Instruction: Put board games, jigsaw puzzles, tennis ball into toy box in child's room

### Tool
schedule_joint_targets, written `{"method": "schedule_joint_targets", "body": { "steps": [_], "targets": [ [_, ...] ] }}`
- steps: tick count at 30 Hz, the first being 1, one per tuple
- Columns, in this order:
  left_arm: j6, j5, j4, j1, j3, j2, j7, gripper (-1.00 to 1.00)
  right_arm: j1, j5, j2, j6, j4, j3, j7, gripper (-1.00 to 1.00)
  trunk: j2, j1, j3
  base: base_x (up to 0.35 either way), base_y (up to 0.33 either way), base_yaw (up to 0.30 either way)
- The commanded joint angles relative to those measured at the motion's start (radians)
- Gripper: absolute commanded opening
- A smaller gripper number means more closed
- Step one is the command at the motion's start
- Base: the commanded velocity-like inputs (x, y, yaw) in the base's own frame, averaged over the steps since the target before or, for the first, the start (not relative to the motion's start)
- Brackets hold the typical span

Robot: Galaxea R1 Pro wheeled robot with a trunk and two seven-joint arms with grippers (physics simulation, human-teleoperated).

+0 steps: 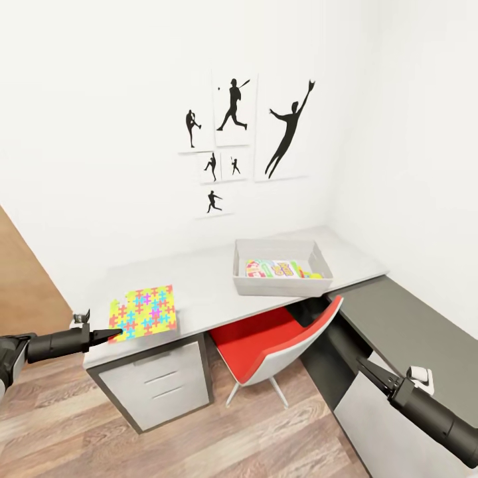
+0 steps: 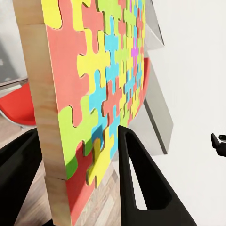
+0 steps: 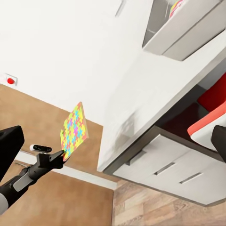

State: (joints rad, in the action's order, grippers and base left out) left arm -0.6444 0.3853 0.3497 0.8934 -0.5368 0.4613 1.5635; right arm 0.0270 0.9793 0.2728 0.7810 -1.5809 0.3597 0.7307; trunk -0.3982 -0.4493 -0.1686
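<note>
Nearest, the left hand (image 1: 113, 332) is clamped on the near edge of a flat square jigsaw puzzle of yellow, pink, green and blue interlocking pieces on a pale wood backing (image 1: 144, 312). One black finger (image 2: 141, 183) presses the coloured face and the other sits behind the board, which the right wrist view shows lifted off the bench at its left end.

To do this carry well, I would keep the grip firm, since only a corner is pinched and the slab could pivot, then sweep it right above the pale grey bench top (image 1: 206, 282) and release it low over the bin.

The right hand (image 1: 372, 377) hangs near and right, beside the red chair (image 1: 265, 348); it holds nothing, its fingers spread wide.

Further right on the bench stands the shallow light grey toy box (image 1: 282, 282), colourful printed game boxes (image 1: 275, 269) already inside.
</note>
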Motion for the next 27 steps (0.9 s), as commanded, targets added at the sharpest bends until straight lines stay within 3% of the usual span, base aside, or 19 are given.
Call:
{"method": "schedule_joint_targets", "body": {
  "steps": [1, 27],
  "targets": [
    [-0.011, 0.011, 0.0, 0.001, -0.006, -0.001, 0.007, -1.0, 0.0, 0.004, 0.0, 0.006, -0.001, 0.001, -0.001, 1.0, -0.002, -0.001, 0.0, 0.0, 0.0, 0.0],
    [-0.011, 0.011, 0.0, 0.002, -0.006, -0.001, 0.007, -1.0, 0.0, 0.004, 0.0, 0.006, -0.001, 0.001, -0.001, 1.0, -0.002, -0.001, 0.043, 0.0, 0.0, 0.0]
  ]
}}
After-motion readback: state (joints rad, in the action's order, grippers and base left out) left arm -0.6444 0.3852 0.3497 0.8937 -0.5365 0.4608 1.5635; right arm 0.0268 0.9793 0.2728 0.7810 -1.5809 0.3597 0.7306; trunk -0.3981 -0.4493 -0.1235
